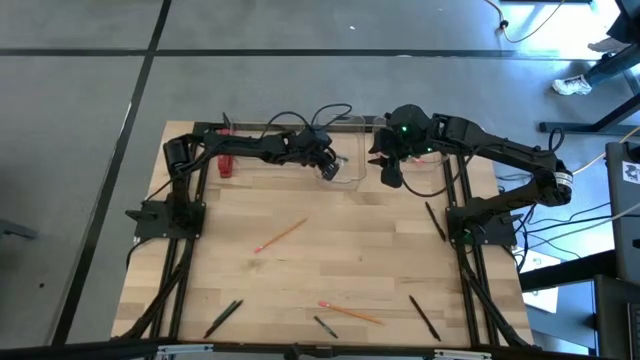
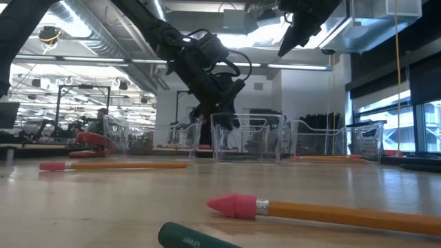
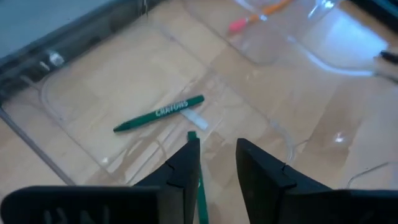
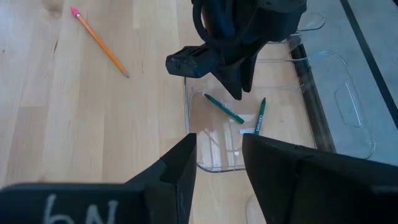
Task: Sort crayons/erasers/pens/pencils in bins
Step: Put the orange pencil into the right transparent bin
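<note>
Inside the middle bin (image 4: 249, 134) two green crayons (image 4: 225, 109) lie flat on the clear floor, their near ends close together, one angled toward 10 o'clock and the other toward 12 in the right wrist view. In the left wrist view one crayon (image 3: 160, 113) shows its printed label; most of the second (image 3: 200, 186) shows between that arm's fingers.

On the high view this bin (image 1: 352, 160) sits at 12 o'clock from the table's centre. The left gripper (image 1: 329, 168) hangs directly over it, jaws apart, holding nothing. The right gripper (image 1: 390, 175) hovers just to its 3 o'clock side, jaws also apart and empty.

Farther out on the wooden table (image 1: 350, 250), one pencil (image 1: 280, 236) lies near the centre toward 9 o'clock, and another pencil (image 1: 350, 312) lies at 6 o'clock near the front edge. Black pens are scattered around: one pen (image 1: 435, 220) at 3 o'clock beside the right arm's base, another pen (image 1: 424, 317) at 5 o'clock, and a dark stick (image 1: 223, 317) at 7 o'clock.

A red bar (image 1: 226, 160) rests at 10 o'clock near the left arm's shoulder.
</note>
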`<state>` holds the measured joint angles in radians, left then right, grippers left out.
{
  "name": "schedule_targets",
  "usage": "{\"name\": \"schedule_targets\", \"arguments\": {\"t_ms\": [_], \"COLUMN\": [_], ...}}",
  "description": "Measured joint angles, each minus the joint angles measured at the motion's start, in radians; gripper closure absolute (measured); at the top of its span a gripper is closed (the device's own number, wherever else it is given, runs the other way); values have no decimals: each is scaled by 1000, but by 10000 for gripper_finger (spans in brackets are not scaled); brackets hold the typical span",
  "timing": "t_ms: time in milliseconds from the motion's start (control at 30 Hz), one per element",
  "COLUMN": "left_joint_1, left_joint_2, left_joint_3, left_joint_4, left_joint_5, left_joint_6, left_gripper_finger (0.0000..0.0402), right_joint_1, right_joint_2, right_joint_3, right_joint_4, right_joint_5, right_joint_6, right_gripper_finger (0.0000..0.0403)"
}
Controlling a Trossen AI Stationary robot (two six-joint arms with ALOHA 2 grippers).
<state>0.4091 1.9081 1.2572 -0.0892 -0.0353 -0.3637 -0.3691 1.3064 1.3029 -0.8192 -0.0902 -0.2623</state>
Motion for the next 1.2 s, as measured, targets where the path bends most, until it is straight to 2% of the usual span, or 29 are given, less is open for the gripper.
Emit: {"name": "schedule_targets", "arguments": {"t_ms": [133, 433, 567, 667, 900, 1200], "left_joint_1": [0, -28, -63, -85, -166, -391], "left_joint_2": [-27, -178, -262, -323, -454, -540], "left_joint_3": [1, 1, 3, 3, 2, 2], "left_joint_4": [31, 10, -108, -253, -569, -853], "left_joint_5": [0, -10, -9, -8, -19, -170], "left_joint_6": [29, 231, 356, 365, 223, -109], "left_gripper_finger": [307, 308, 309, 309, 309, 309], "right_joint_1": [0, 0, 1, 0, 3, 69], "right_joint_2": [0, 0, 0, 0, 0, 0], "right_joint_3": [0, 0, 0, 0, 0, 0], "right_joint_4": [0, -2, -5, -10, -24, -54], "right_joint_5": [0, -48, -62, -62, -73, -87], "right_joint_6": [-1, -4, -10, -31, -72, -132], "right_gripper_finger": [271, 271, 271, 271, 271, 271]}}
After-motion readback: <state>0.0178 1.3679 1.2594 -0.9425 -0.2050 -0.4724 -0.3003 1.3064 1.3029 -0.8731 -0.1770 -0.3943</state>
